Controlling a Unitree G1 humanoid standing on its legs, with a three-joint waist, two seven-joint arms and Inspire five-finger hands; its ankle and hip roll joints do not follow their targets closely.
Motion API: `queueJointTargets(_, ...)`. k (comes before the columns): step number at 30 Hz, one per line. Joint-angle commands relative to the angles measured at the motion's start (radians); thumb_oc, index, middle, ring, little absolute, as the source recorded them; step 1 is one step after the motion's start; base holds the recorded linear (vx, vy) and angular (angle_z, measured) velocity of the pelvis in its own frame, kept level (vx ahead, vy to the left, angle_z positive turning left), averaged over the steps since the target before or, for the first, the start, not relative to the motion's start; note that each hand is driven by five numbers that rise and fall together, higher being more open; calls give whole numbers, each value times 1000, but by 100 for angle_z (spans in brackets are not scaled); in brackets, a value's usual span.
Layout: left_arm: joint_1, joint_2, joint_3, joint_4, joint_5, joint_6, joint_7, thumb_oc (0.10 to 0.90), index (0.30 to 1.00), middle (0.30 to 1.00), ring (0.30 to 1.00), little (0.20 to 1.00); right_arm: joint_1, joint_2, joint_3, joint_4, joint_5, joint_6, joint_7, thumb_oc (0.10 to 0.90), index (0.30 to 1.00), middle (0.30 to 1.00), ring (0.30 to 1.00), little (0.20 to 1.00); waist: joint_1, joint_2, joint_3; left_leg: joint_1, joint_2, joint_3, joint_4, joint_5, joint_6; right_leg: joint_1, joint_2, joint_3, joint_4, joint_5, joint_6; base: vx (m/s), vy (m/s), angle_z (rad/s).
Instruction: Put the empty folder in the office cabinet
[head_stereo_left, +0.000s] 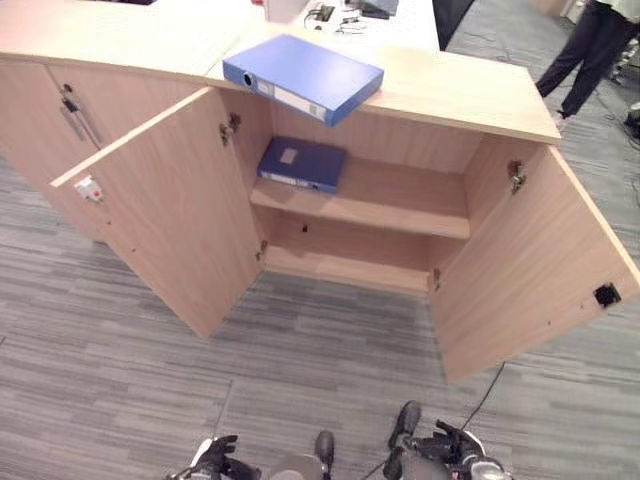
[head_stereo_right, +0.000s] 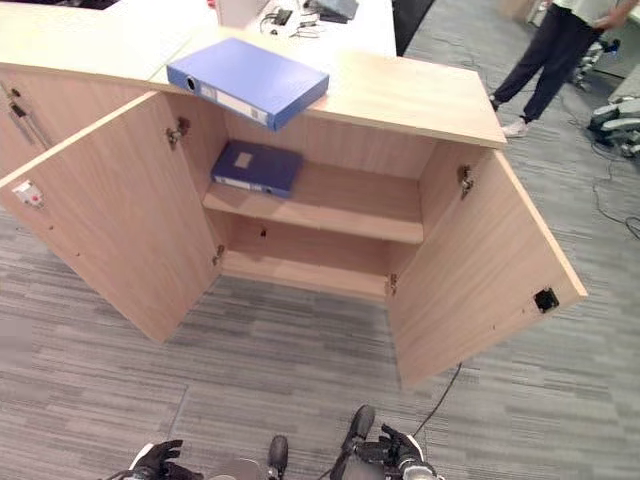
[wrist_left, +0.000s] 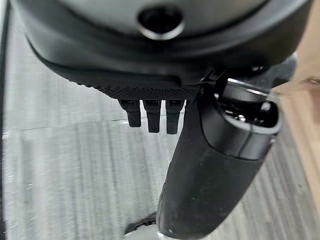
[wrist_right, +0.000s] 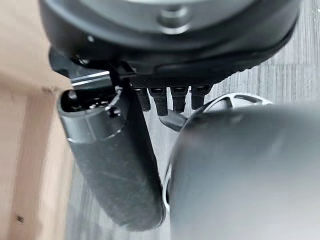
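Note:
A blue folder (head_stereo_left: 303, 77) lies flat on top of the wooden office cabinet (head_stereo_left: 450, 95), its near corner overhanging the front edge. A second blue folder (head_stereo_left: 302, 164) lies on the left of the upper shelf (head_stereo_left: 400, 205) inside. Both cabinet doors stand wide open. My left hand (head_stereo_left: 218, 460) and right hand (head_stereo_left: 440, 450) hang low over the carpet, well short of the cabinet. In the wrist views the left hand (wrist_left: 210, 165) and the right hand (wrist_right: 115, 165) have straight fingers and hold nothing.
The left door (head_stereo_left: 170, 200) and right door (head_stereo_left: 540, 270) swing out over the grey carpet on either side of the opening. The lower shelf (head_stereo_left: 340, 265) is bare. A closed cabinet with a handle (head_stereo_left: 75, 115) adjoins at left. A person (head_stereo_left: 590, 50) walks at the far right.

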Motion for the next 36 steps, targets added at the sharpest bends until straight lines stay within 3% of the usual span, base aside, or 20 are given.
queueJointTargets(1,-17,-19,-50,-19,83,-34,2,800,900,900,900,900,83,-47,40,22,-63,21,-10,800,900,900,900,900,-22,-25,24,113,49,-93,-24,-130,-120,31,9,39,42,10,-2,309,37,15)
queueJointTargets(5,23,8,-49,-27,90,-45,-35,800,900,900,900,900,105,-60,28,20,-59,18,-1,800,900,900,900,900,-44,-12,14,144,33,-111,-14,-163,-120,40,-1,35,79,29,3,315,12,25)
queueJointTargets(6,-79,91,-44,-38,54,-31,-62,800,900,900,900,900,105,-86,49,24,-90,15,25,800,900,900,900,900,-93,15,-13,184,42,-107,-16,-187,-130,36,12,58,99,18,1,462,-24,45)
queueJointTargets(10,-59,74,-46,-80,28,-43,-63,800,900,900,900,900,89,-90,46,48,-97,23,14,800,900,900,900,900,-103,22,-32,192,84,-111,37,-212,-183,54,25,14,120,-27,-27,282,-105,45)
queueJointTargets(13,-62,65,-46,-94,8,-41,-67,800,900,900,900,900,78,-96,54,47,-87,23,13,800,900,900,900,900,-99,10,-33,124,111,-69,210,-150,-249,108,36,-19,89,-57,-56,168,-134,49)
queueJointTargets(15,-69,60,-47,-99,-2,-41,-62,800,900,900,900,900,69,-100,59,43,-84,20,11,800,900,900,900,900,-92,1,-24,85,110,-64,285,-130,-261,126,39,-24,76,-61,-67,87,-116,6)
queueJointTargets(16,-78,55,-45,-106,-17,-41,-53,800,900,900,900,900,41,-119,51,37,-66,18,1,800,900,900,900,900,-76,-25,-6,-15,126,-38,436,-66,-311,168,33,-37,48,-87,-87,61,-106,-16)
queueJointTargets(17,-82,51,-42,-106,-23,-43,-51,800,900,900,900,900,27,-126,48,36,-56,14,-3,800,900,900,900,900,-77,-26,-2,-44,167,3,442,-49,-315,180,36,-48,35,-97,-90,81,-77,-22)
queueJointTargets(19,-82,33,-45,-96,-12,-44,-48,800,900,900,900,900,13,-133,36,36,-26,8,-10,800,900,900,900,900,-78,-24,-10,-30,268,89,327,-37,-307,196,41,-63,18,-110,-81,63,54,-6)
queueJointTargets(20,-82,32,-46,-95,-12,-44,-48,800,900,900,900,900,13,-134,36,36,-26,8,-10,800,900,900,900,900,-73,-22,-8,-21,270,94,321,-36,-308,197,43,-58,18,-111,-82,137,116,-1)
queueJointTargets(21,-74,18,-51,-75,5,-43,-45,800,900,900,900,900,13,-137,29,35,-7,2,-11,800,900,900,900,900,-76,-16,-19,-4,318,126,187,-43,-295,205,39,-49,13,-113,-65,105,87,2)
queueJointTargets(22,-74,17,-51,-75,6,-43,-45,800,900,900,900,900,14,-138,29,35,-6,2,-11,800,900,900,900,900,-72,-16,-17,6,318,132,177,-40,-295,207,40,-44,13,-113,-65,221,221,-5)
queueJointTargets(24,-69,7,-49,-62,1,-42,-40,800,900,900,900,900,5,-140,38,29,-9,-2,-14,800,900,900,900,900,-67,12,-32,-3,363,60,34,23,-289,222,55,-1,9,-133,-54,216,239,-8)
queueJointTargets(29,-63,4,-51,-63,-23,-46,-39,800,900,900,900,900,17,-131,55,32,-33,0,-10,800,900,900,900,900,-45,42,-35,-48,428,-71,-62,121,-307,275,63,68,14,-180,-46,157,209,-20)
queueJointTargets(32,-62,5,-50,-64,-33,-45,-36,800,900,900,900,900,24,-126,67,27,-48,1,-4,800,900,900,900,900,-37,47,-33,-51,431,-129,-71,126,-317,287,66,90,19,-193,-46,120,212,15)
queueJointTargets(33,-66,7,-51,-62,-44,-45,-35,800,900,900,900,900,27,-121,86,25,-79,2,7,800,900,900,900,900,-30,48,-33,-64,407,-205,-45,100,-330,294,58,117,36,-197,-41,136,311,12)
queueJointTargets(36,-64,5,-60,-57,-29,-42,-39,800,900,900,900,900,29,-114,81,30,-96,6,10,800,900,900,900,900,-36,43,-45,-55,397,-180,-49,82,-332,289,38,121,57,-193,-26,97,294,1)
